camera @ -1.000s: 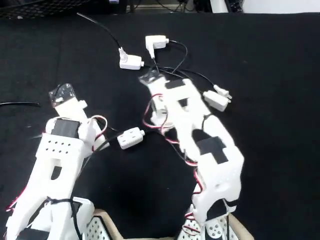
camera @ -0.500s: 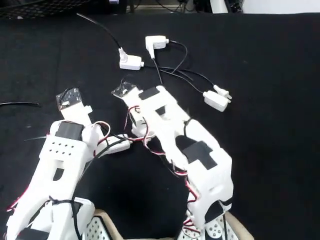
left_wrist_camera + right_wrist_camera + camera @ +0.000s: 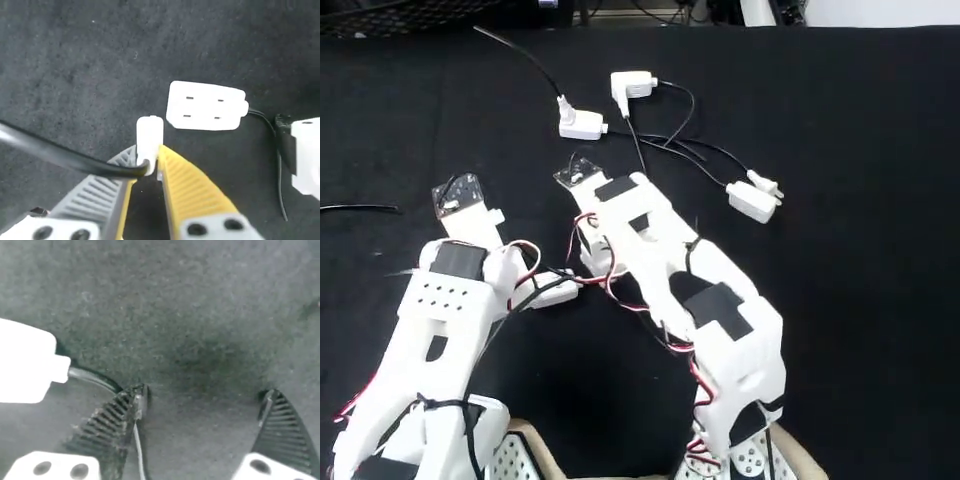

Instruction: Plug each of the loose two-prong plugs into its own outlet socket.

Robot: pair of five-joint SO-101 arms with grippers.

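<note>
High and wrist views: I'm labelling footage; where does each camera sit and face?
High view: fixed above, looking down at the table, left arm and right arm.
Left wrist view: on the left wrist, facing along the left gripper, shut on a plug, toward the outlet.
Right wrist view: on the right wrist, facing the table past the open right gripper.
Shared: high and left wrist views both show the outlet.

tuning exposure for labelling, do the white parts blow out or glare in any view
left wrist view: white four-slot outlet block bright, slots legible; right wrist view: white plastic block washed to flat white, no detail; high view: black cloth tabletop evenly lit, no glare
</note>
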